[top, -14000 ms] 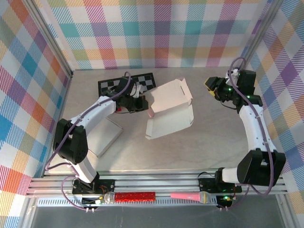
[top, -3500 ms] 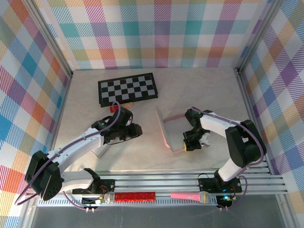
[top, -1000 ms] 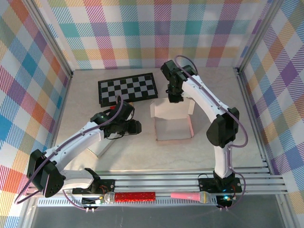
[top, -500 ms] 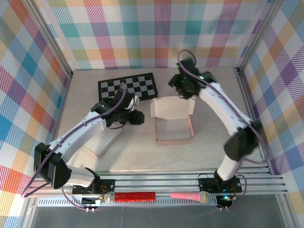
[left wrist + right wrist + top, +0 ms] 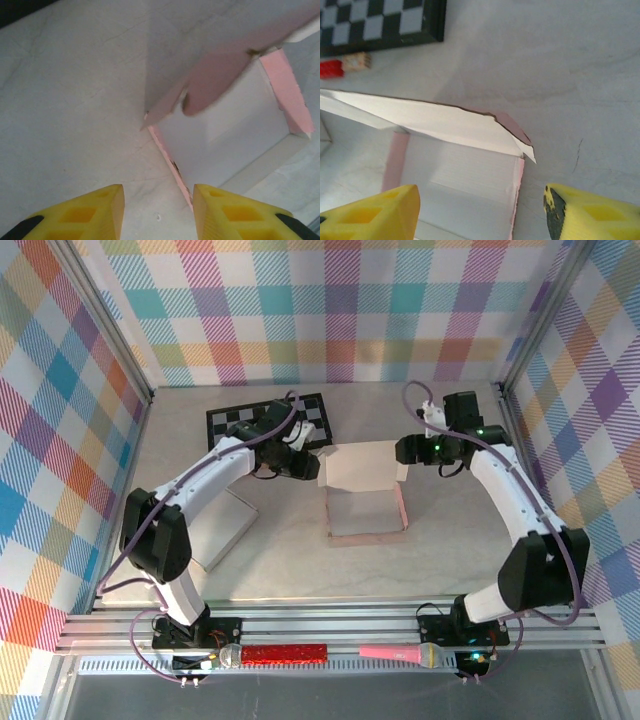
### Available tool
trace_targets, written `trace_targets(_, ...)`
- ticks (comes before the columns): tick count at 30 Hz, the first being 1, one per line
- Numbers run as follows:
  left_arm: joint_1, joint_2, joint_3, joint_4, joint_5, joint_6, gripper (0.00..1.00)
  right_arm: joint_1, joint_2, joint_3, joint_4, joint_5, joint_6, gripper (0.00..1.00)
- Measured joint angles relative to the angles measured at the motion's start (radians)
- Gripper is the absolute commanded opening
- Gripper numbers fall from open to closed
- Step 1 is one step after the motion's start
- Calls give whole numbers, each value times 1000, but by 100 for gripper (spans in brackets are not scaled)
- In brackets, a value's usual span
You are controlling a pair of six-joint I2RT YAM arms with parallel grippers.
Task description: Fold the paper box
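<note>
The paper box [image 5: 365, 502] stands in the middle of the table, white inside with pink edges, its top open. Its back flap [image 5: 360, 466] stands up behind it. My left gripper [image 5: 306, 466] is at the box's back left corner. In the left wrist view it [image 5: 158, 215] is open over bare table, and the box's pink bottom edge [image 5: 172, 165] runs toward its right finger. My right gripper [image 5: 405, 451] hovers at the back right corner. There it [image 5: 480, 215] is open wide above the box's right wall [image 5: 516, 200] and the flap [image 5: 445, 122], holding nothing.
A black-and-white checkerboard [image 5: 268, 425] lies behind the left gripper, with a small red piece [image 5: 330, 69] beside it. A flat white slab [image 5: 222, 530] lies at the left under the left arm. Two microphones [image 5: 285, 652] rest on the front rail.
My right gripper left the back flap, swung out to the box's right back corner and opened. My left gripper moved back and right to the box's left back corner.
</note>
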Motion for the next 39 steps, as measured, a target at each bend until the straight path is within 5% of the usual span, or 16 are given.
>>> trace_targets(20, 11, 121, 89, 31, 56, 24, 38, -10, 172, 40, -19, -46, -146, 46)
trace_targets(39, -5, 153, 126, 30, 36, 21, 22, -10, 217, 90, -26, -23, -181, 43)
